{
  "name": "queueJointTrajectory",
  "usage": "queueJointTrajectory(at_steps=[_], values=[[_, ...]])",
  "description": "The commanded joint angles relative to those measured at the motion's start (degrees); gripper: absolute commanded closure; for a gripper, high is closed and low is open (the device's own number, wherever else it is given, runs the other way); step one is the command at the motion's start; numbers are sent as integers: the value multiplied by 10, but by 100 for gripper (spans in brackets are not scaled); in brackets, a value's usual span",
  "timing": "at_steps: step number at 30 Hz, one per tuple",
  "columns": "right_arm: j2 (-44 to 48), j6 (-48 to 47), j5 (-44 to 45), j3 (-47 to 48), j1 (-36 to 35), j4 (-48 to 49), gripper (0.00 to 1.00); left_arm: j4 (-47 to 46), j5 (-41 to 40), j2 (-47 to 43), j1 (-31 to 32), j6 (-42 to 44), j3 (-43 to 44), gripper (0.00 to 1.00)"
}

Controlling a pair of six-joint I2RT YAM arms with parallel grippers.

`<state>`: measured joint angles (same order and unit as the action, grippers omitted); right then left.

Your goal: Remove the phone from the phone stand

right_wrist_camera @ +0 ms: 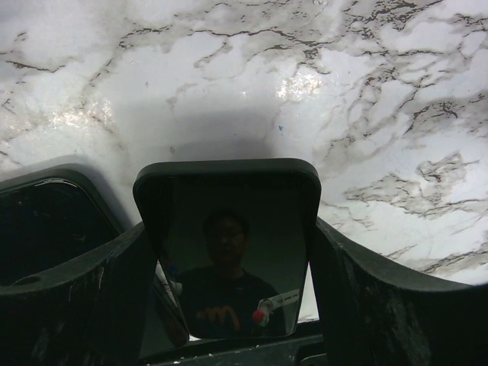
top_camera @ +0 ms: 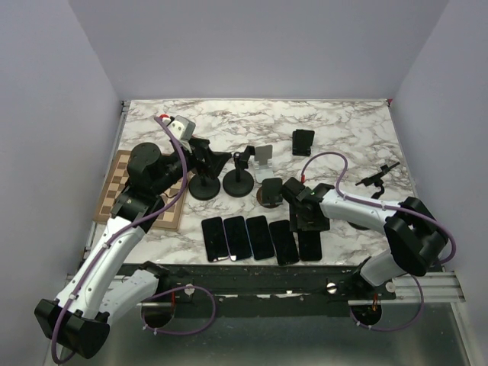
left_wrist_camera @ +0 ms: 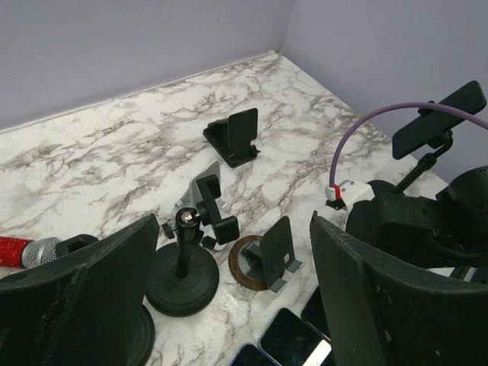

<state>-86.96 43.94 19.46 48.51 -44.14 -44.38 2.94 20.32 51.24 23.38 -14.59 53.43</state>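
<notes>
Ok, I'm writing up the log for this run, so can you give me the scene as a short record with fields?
right gripper: shut on a phone, a finger on each long edge
phone: above bare marble, no stand touching it in the right wrist view
left gripper: open, empty, above the round stands
row of phones: flat, side by side at the near edge
chessboard: on the left side of the table
</notes>
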Motion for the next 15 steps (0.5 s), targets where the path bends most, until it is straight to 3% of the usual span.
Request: queueJointTrajectory(at_steps=[1,15], values=[[-2,10,11,-20,0,34,51,1,-10,-3,3,10,-3,12],[6,4,8,-6,1,22,20,1,-9,-3,4,8,-3,11]])
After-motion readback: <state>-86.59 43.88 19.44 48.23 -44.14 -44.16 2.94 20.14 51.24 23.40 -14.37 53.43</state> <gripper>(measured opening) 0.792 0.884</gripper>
